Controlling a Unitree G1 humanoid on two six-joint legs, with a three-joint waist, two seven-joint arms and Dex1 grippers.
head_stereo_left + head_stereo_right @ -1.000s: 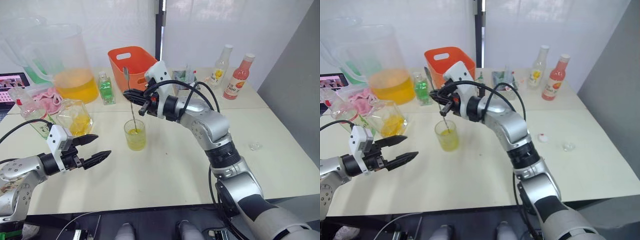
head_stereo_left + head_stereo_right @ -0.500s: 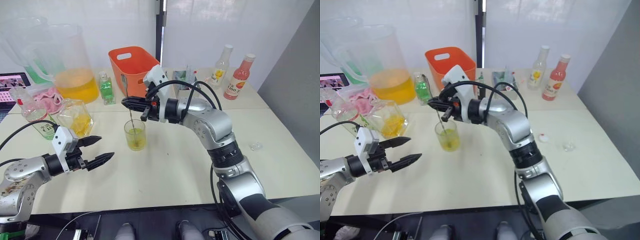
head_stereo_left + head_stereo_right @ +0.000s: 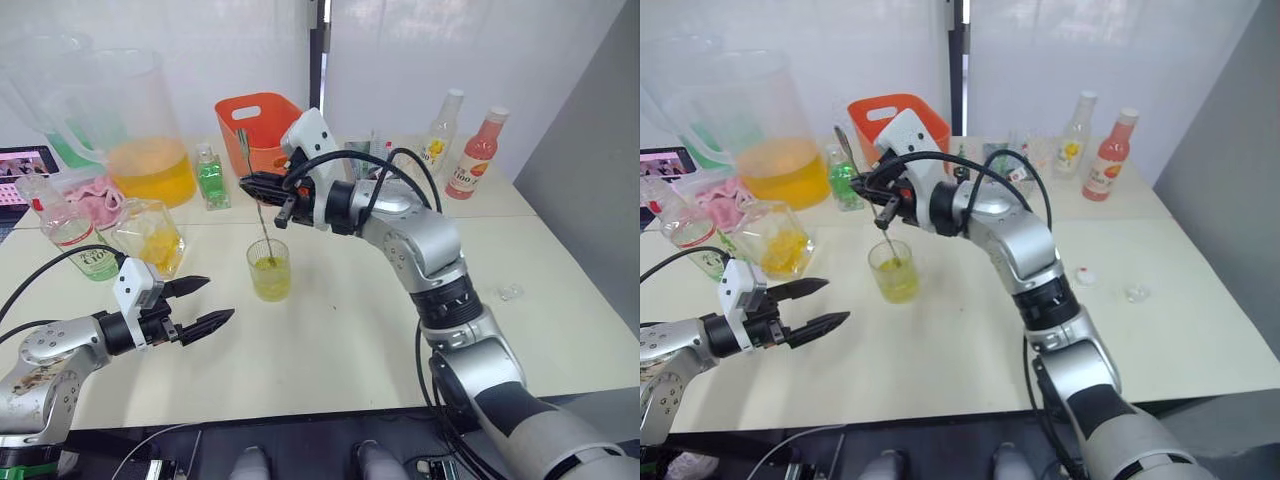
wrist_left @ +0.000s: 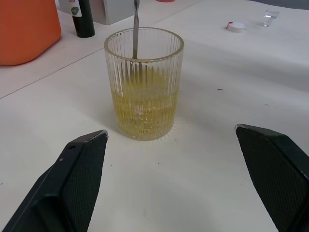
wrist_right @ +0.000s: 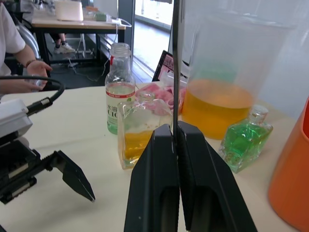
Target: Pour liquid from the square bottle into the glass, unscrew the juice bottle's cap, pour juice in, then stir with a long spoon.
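Clear ribbed glass [image 4: 144, 82], vertical flutes, pale yellow-green liquid [image 4: 144, 111] in lower part. Thin silver long spoon [image 3: 258, 205] standing in it. Cream-white surface [image 3: 350, 320] underneath. Black fingers on left tool [image 3: 205, 305], white block behind them; black fingers on right tool [image 3: 262, 188], silver arm. Beyond the glass: bright orange basket [image 3: 262, 125], small green bottle [image 3: 211, 177], big clear pitcher [image 3: 140, 125] with orange liquid. Near the pitcher: clear square bottle [image 3: 150, 235] with yellow-orange contents, clear juice bottle [image 3: 72, 232] with green label, pink cloth [image 3: 95, 203]. Far side of the basket: yellow-labelled bottle [image 3: 440, 135], pink bottle [image 3: 475, 155]. White cap [image 3: 1085, 277] with red touch on the surface.
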